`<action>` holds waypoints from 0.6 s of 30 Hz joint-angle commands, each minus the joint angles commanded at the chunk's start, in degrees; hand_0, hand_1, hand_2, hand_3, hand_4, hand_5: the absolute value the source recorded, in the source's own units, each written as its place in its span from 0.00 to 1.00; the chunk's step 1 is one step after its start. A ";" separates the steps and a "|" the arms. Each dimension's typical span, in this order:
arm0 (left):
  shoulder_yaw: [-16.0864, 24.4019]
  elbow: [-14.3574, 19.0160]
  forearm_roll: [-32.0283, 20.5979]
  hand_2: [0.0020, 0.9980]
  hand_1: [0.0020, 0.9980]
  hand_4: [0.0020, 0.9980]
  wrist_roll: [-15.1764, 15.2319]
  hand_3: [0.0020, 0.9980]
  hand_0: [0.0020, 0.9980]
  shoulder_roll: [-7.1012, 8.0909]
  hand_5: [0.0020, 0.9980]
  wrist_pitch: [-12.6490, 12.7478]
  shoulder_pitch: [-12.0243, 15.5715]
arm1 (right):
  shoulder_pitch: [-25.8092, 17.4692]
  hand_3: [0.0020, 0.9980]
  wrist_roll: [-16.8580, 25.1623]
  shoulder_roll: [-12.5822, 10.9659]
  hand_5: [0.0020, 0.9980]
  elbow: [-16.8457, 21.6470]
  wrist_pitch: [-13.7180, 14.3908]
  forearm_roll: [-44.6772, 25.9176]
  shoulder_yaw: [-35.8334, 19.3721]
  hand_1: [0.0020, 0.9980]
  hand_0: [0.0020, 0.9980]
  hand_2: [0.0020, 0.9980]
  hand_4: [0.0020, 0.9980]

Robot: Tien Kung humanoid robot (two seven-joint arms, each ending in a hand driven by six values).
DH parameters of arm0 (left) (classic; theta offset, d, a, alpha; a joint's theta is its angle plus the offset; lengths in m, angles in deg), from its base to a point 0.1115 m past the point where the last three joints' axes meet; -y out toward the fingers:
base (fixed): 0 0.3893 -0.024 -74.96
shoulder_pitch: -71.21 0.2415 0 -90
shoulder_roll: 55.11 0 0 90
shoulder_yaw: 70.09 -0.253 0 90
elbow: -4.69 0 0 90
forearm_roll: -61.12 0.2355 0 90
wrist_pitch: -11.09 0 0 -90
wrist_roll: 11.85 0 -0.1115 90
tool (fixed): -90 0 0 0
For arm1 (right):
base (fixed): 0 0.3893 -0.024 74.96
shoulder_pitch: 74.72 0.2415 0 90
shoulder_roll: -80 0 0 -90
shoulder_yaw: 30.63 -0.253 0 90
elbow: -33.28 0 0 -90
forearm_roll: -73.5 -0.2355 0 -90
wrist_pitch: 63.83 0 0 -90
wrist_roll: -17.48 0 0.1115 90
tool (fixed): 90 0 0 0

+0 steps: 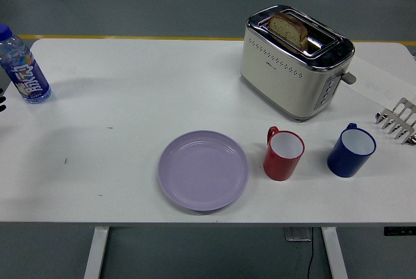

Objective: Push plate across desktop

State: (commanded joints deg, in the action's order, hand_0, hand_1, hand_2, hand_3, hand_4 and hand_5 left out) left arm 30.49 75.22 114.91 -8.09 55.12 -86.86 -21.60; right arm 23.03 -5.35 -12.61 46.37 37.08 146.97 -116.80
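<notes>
Presently finds the lilac plate (pixel 203 170) flat near the table's (pixel 130 77) near edge, untouched, with the red mug (pixel 283 155) just beside its right rim. Shows only a dark sliver of the left hand (pixel 2 101) at the left edge, too little to tell whether open or closed; shows no right hand. Risks knocking the mug over on a rightward push, or sliding the plate off the edge on a nearward one.

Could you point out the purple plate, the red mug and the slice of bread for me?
Round lilac purple plate (pixel 203 170), head view, centre of its flat base.
Red mug with white inside (pixel 281 164), head view, outer red wall.
Slice of brown bread (pixel 288 29), head view, its cut face above the toaster slot.
</notes>
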 joint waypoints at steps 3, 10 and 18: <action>0.14 -0.08 -0.06 0.76 0.77 0.55 0.06 0.72 0.76 0.05 1.00 0.15 -0.06 | 0.02 0.73 0.02 -0.01 0.51 0.00 0.00 0.02 -0.01 0.59 0.64 0.65 0.44; 0.27 -0.27 -0.21 0.76 0.76 0.56 0.14 0.72 0.76 0.17 1.00 0.39 -0.24 | 0.12 0.73 0.13 -0.09 0.51 -0.05 0.05 -0.14 0.10 0.59 0.64 0.65 0.44; 0.61 -0.26 -0.22 0.73 0.75 0.56 0.28 0.72 0.76 0.19 1.00 0.75 -0.18 | 0.21 0.73 0.19 -0.12 0.51 -0.07 0.09 -0.17 0.06 0.59 0.64 0.66 0.44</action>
State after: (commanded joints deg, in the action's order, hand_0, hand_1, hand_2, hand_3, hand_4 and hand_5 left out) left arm 31.09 74.96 114.69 -7.82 55.32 -86.11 -21.78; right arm 23.23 -5.16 -12.73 46.30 37.17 146.79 -116.74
